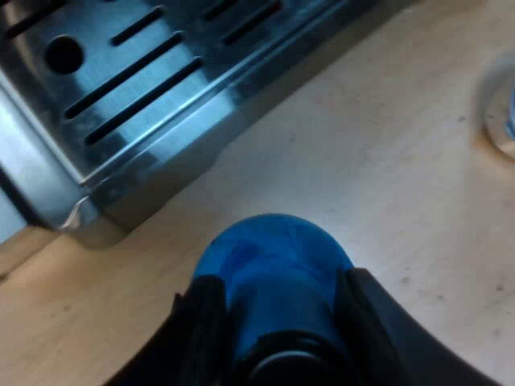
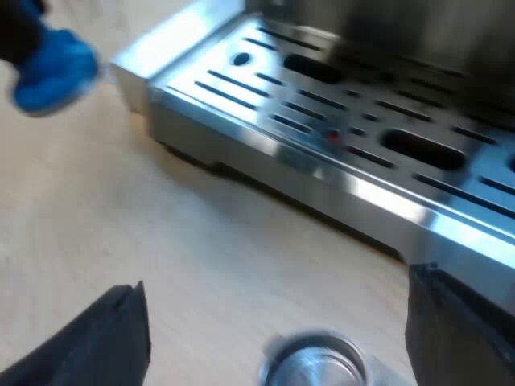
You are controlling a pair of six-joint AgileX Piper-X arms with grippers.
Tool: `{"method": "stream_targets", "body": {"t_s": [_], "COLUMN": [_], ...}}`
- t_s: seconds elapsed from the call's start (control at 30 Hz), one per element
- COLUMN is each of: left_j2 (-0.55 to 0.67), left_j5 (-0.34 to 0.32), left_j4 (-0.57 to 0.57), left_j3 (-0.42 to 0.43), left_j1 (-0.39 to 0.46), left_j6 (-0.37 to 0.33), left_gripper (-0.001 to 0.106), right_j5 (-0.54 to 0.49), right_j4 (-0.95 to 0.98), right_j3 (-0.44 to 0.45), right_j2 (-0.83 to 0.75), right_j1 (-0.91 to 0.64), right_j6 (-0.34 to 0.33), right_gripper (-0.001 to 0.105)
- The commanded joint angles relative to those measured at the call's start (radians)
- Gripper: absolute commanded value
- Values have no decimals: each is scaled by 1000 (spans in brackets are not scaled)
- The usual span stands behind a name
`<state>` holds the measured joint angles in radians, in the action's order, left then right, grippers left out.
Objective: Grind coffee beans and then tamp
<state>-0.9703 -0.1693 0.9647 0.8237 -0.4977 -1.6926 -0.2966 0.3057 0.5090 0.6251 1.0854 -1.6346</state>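
Our left gripper (image 1: 282, 288) is closed on the blue tamper (image 1: 273, 249). One black finger (image 1: 205, 322) presses each side of it, and its rounded blue end sticks out past the fingertips. The tamper is over the pale wooden table (image 1: 378, 169), but we cannot tell whether it touches the wood. Just ahead of these fingers is the corner of the espresso machine's steel drip tray (image 1: 121, 88), with its long slots and one round hole. Off to the side, well apart from the gripper, is a pale round shape (image 1: 503, 112) too blurred for us to name.

Our right gripper (image 2: 276, 289) is spread wide and holds nothing, with bare table (image 2: 121, 209) between its fingers (image 2: 113, 338). Close beneath the gap, nearer the wrist, is a round metal cup (image 2: 314, 363). It may be the metal holder's basket, though we cannot be sure. Neither finger touches it. Beyond the fingertips the drip tray (image 2: 338, 137) runs across the machine's front. Farther off, near the tray's far corner, the blue tamper (image 2: 52, 72) is in the left gripper (image 2: 20, 28).
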Motion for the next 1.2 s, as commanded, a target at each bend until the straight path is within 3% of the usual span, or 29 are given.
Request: {"method": "stream_targets", "body": {"t_s": [0.03, 0.2, 0.3, 0.37, 0.87, 1.2], "left_j2": [6, 6, -7, -37, -271, -387], "left_j5": [-4, 1, 1, -9, -50, -53], "left_j4": [-2, -25, -51, -51, -49, -51], "left_j3": [28, 67, 82, 102, 296, 312], "left_j1": [-62, -180, -234, -265, -350, -404], "left_j6": [-20, -40, -93, -105, -105, -105], "left_gripper": [0, 0, 0, 0, 0, 0], "right_j5": [-17, -17, -8, 42, 62, 69], "right_j4": [39, 35, 35, 35, 35, 35], "right_j3": [-42, -124, -171, -205, -287, -287], "right_j2": [-67, -156, -191, -198, -198, -198], "right_j1": [1, 1, 1, 1, 1, 1], "right_j6": [0, 0, -3, -3, -8, -49], "right_gripper": [67, 67, 67, 67, 67, 67]}}
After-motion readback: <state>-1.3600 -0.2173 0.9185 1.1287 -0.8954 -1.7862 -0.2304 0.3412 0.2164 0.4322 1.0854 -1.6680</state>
